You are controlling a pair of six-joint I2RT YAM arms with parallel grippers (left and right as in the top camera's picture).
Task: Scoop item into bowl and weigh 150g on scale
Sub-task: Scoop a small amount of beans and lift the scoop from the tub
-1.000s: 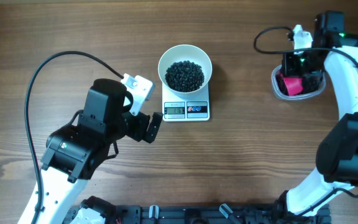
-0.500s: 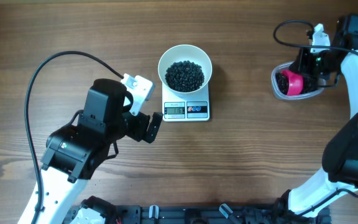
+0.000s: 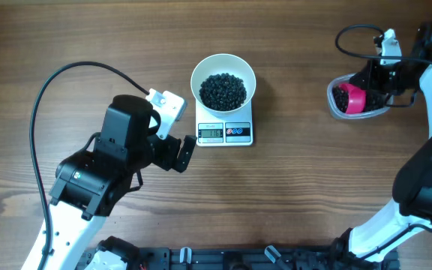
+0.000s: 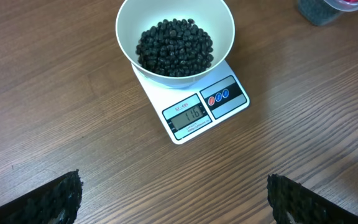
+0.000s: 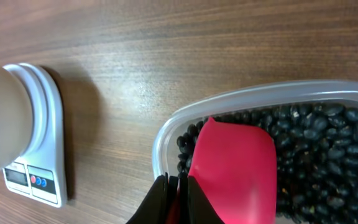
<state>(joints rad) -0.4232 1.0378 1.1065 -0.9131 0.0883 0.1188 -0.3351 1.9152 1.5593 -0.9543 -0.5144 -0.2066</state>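
The white bowl (image 3: 201,75) stands on the white scale (image 3: 241,133) at the table's middle, with a heap of black item (image 3: 223,91) in it. In the left wrist view the bowl (image 4: 225,28), the item (image 4: 174,46) and the scale (image 4: 229,102) lie ahead of my left gripper (image 4: 173,199), which is open and apart from them, over bare wood. At the far right my right gripper (image 3: 372,88) is shut on the pink scoop (image 3: 353,99). The scoop (image 5: 235,168) sits tilted in a clear tub (image 5: 166,134) of item (image 5: 316,155), its back towards the camera.
The clear tub (image 3: 334,106) lies near the right edge of the table. A black cable (image 3: 66,71) loops over the wood to the left of the left arm. In the right wrist view the scale (image 5: 42,155) shows at the left.
My right gripper has moved to the right over the tub, the pink scoop turning with it and staying in the tub. The left arm, bowl and scale have not moved.
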